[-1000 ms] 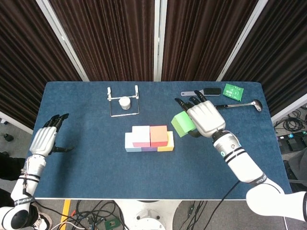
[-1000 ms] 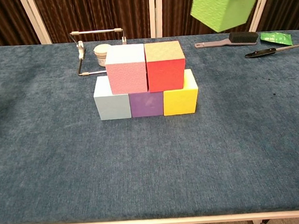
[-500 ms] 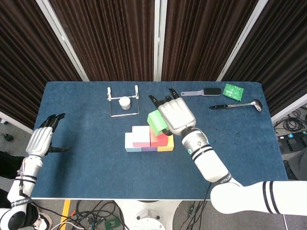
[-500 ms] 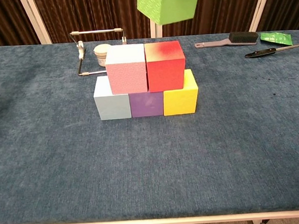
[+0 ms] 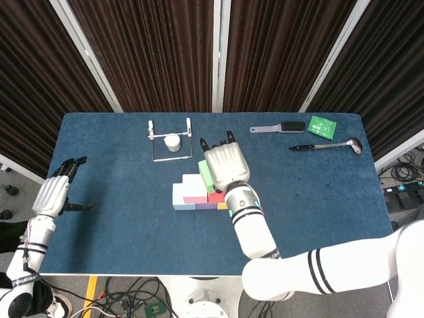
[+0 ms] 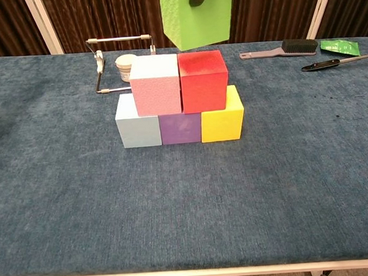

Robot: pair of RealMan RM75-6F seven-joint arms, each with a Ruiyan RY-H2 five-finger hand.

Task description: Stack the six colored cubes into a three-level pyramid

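While the right hand (image 5: 225,165) grips the green cube (image 6: 196,16) from above, that cube hangs in the air over the two-level stack, clear of the red cube (image 6: 202,81) below it. Both upper cubes sit side by side, touching, on a bottom row formed by the light blue cube (image 6: 138,127), the purple cube (image 6: 180,128) and the yellow cube (image 6: 223,121). Behind the stack stand a wire frame (image 6: 120,60) and a small white jar (image 6: 126,67); to its right, toward the far edge, lie a brush (image 6: 281,48), a ladle (image 5: 326,146) and a green packet (image 5: 322,125). Well left of the stack, the left hand (image 5: 53,195) hovers at the edge of the bench (image 6: 188,206), fingers apart and holding nothing.
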